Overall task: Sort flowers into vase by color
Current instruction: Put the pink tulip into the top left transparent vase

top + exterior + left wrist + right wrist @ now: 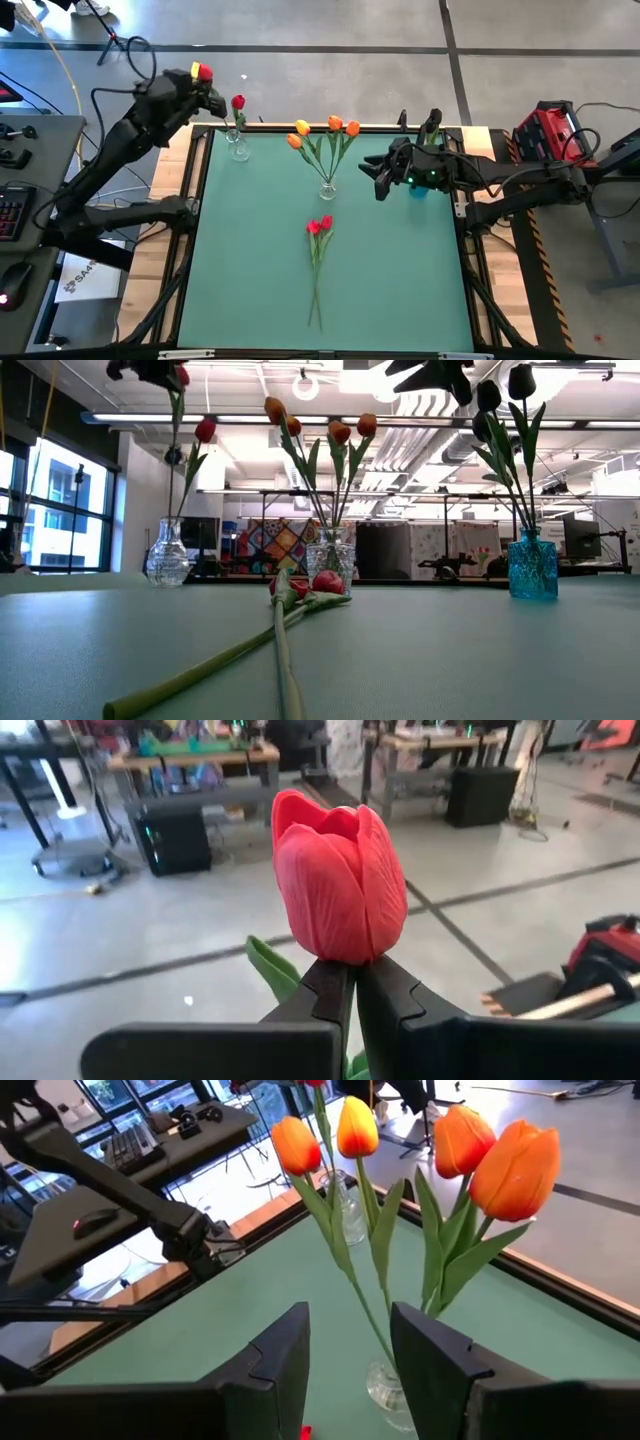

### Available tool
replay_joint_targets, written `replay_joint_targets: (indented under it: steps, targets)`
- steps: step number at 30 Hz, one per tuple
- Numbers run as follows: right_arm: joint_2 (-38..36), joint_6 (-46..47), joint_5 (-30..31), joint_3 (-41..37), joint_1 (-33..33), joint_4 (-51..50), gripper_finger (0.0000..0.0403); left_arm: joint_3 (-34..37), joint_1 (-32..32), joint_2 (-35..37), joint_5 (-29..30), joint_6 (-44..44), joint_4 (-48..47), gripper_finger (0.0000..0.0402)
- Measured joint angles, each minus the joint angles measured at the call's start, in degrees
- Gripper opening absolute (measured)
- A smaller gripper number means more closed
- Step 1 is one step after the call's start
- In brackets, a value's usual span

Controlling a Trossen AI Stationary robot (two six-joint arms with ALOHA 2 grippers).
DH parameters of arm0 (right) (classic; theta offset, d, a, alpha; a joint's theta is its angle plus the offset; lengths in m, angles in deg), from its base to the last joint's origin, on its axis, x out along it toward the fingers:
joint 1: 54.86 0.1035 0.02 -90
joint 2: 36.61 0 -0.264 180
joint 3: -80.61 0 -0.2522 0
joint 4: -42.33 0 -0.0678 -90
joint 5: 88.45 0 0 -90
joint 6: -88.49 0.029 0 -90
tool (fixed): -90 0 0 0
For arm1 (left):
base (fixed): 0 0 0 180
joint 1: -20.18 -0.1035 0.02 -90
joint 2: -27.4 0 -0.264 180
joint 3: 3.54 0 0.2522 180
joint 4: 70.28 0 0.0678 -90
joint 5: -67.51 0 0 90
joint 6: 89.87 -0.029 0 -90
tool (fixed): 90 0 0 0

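Observation:
My left gripper [203, 88] is high over the table's far left corner, shut on a red tulip [338, 880]. Below it a clear vase [238, 150] holds one red tulip [238, 102]. In the low view the held tulip's stem [175, 460] runs down to that vase's neck [167, 525]. A middle clear vase [328, 188] holds several orange tulips [515, 1170]. My right gripper [350, 1370] is open just right of them, its fingers apart from the stems. A blue vase [532, 565] holds dark tulips [500, 400]. Two red tulips [320, 226] lie flat on the mat. My left gripper pinches the red tulip's stem right under the head [343, 963] between its two fingers [325, 995]. The head stands upright above the fingertips, lifted well above the table. The stem hangs below the gripper toward the left vase.
The green mat [400, 290] has bare room in its near half on both sides of the lying tulips' stems [316, 300]. The blue vase sits under my right arm [480, 175]. A desk with keyboard and mouse [15, 200] stands left of the table.

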Motion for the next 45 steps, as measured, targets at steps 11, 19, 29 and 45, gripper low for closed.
replay_joint_targets:
  steps: [11,19,29,45]
  targets:
    - [0.0,-0.22,0.02,0.01,0.0,-0.52,0.013,0.02,-6.5,-7.12,-8.02,4.23,-5.29,0.0]
    - [0.0,0.02,0.01,0.0,0.0,-1.4,0.013,0.09,-8.78,-9.85,-9.87,9.57,-9.5,0.0022]
    - [0.02,1.25,0.01,0.01,0.0,-2.21,0.013,0.07,-10.52,-9.06,-14.07,11.07,-11.48,0.012]
    - [20.22,32.01,-2.54,-1.93,4.86,-5.08,0.013,0.03,-8.4,6.15,-16.26,6.64,-11.41,0.0138]
